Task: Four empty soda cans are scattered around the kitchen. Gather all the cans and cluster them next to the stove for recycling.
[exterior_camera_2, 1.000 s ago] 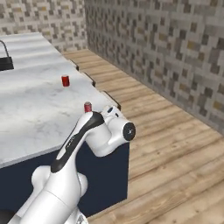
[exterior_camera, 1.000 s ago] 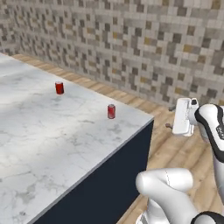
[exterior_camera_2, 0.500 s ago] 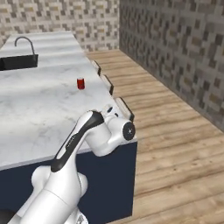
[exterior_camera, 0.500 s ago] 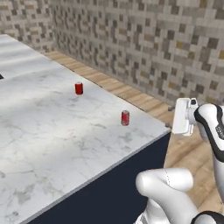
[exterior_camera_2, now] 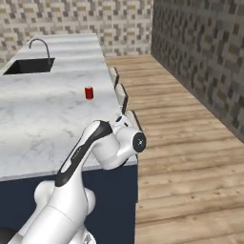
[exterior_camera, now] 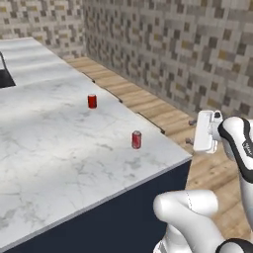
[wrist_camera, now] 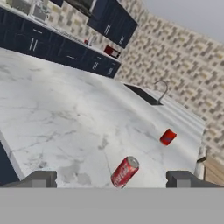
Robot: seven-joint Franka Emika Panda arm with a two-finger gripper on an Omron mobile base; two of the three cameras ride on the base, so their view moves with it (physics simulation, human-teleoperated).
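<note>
Two red soda cans stand on the white marble island (exterior_camera: 59, 163). The near can (exterior_camera: 136, 140) is close to the island's corner, and the far can (exterior_camera: 92, 101) is further back. My gripper (exterior_camera: 190, 132) hangs in the air past the corner, to the right of the near can and apart from it. In the hand view my gripper (wrist_camera: 111, 181) is open and empty, with the near can (wrist_camera: 124, 171) between the dark fingertips (wrist_camera: 183, 178) but well beyond them. The far can (wrist_camera: 168, 137) lies behind it. My arm hides the near can in the right base view, where the far can (exterior_camera_2: 89, 92) shows. I cannot make out the stove.
A black sink (exterior_camera_2: 28, 66) with a faucet is set in the island's far end. Stool backs (exterior_camera_2: 121, 95) line the island's right side above the wood floor. A mosaic tile wall (exterior_camera: 188, 54) runs behind. Navy cabinets (wrist_camera: 57, 48) stand across the room.
The whole picture has shifted in both base views, so the camera has moved; the cans keep their places on the island. My gripper stays open at the same spot in the left base view.
</note>
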